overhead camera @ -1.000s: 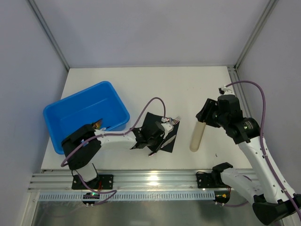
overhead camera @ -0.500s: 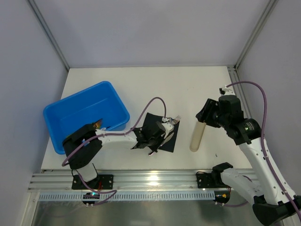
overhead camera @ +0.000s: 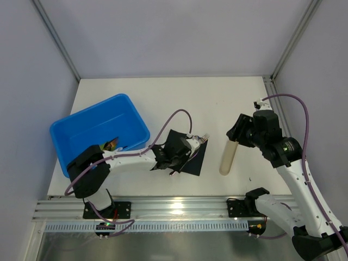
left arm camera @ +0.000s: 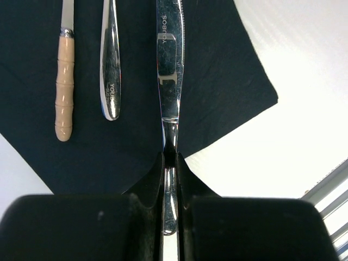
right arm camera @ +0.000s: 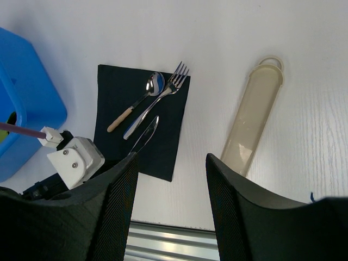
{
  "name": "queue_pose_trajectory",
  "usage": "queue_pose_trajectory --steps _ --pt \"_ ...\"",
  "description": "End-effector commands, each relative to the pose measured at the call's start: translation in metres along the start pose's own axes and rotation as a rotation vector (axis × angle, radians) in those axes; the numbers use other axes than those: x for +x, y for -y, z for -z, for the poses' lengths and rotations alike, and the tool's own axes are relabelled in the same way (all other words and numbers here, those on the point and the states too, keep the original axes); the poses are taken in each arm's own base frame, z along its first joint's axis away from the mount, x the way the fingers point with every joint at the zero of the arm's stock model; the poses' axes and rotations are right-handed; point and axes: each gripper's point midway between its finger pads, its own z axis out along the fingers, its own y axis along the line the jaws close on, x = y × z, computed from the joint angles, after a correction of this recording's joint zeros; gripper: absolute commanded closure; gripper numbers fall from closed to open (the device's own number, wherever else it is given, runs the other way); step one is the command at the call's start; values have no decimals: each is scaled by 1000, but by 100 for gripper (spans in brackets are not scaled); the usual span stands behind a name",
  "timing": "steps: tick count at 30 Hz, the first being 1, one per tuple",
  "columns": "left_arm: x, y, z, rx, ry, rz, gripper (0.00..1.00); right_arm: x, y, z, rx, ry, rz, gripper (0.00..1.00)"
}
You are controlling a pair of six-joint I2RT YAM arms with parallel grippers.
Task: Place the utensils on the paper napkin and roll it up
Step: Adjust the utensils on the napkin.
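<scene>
Left hand (left arm camera: pixel 169 157) newly tight around slim, shiny silver knife (left arm camera: pixel 169 70)

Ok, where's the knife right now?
In the left wrist view the knife runs over the black napkin, right of the fork, its handle pinched by the left gripper.

A black paper napkin (overhead camera: pixel 197 162) is covered in part by the left gripper (overhead camera: pixel 176 162); silver metal utensils (overhead camera: pixel 204 139) are seen at its 1 o'clock corner. A blue plastic tub (overhead camera: pixel 87 112) is placed at its 9 o'clock, a beige cylinder (overhead camera: pixel 228 155) at 3 o'clock.
</scene>
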Motion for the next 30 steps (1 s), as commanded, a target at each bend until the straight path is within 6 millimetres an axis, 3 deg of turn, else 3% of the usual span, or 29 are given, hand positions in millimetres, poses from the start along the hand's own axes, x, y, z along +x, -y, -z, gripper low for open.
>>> queue_pose_trajectory --steps 1,7,16,30 --pt "-30 3 17 4 73 -38 100 -9 -7 4 -37 40 9 44" --pt "-38 11 13 38 72 -91 100 -8 -6 4 -37 42 10 44" --pt "-42 13 -5 86 40 -311 100 -9 -7 0 -38 36 15 44" --pt "-66 0 -20 120 57 -331 100 -7 -6 -8 -27 12 34 44"
